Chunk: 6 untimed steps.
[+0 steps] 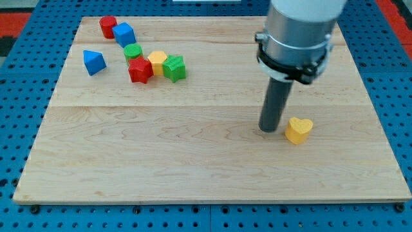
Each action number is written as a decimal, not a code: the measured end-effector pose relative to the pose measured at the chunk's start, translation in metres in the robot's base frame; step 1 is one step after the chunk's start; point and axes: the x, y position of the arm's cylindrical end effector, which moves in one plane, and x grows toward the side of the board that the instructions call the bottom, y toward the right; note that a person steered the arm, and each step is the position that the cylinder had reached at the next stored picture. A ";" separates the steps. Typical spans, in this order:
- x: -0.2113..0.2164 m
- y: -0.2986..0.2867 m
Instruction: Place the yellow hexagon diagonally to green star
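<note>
The yellow hexagon (157, 62) sits in a cluster at the view's upper left, touching the green star (174, 67) on its right and a red block (140, 69) on its left. My tip (269, 129) rests on the board right of centre, far from that cluster. It is just left of a yellow heart-shaped block (299, 129), very close to it.
A green round block (132, 52), a blue block (123, 33) and a red block (107, 26) lie above the cluster. A blue triangular block (94, 62) sits alone at the left. The wooden board (193, 161) lies on a blue pegboard (13, 129).
</note>
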 end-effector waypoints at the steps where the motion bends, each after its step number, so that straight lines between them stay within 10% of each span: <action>1: -0.001 -0.090; 2: -0.019 -0.172; 6: -0.174 -0.171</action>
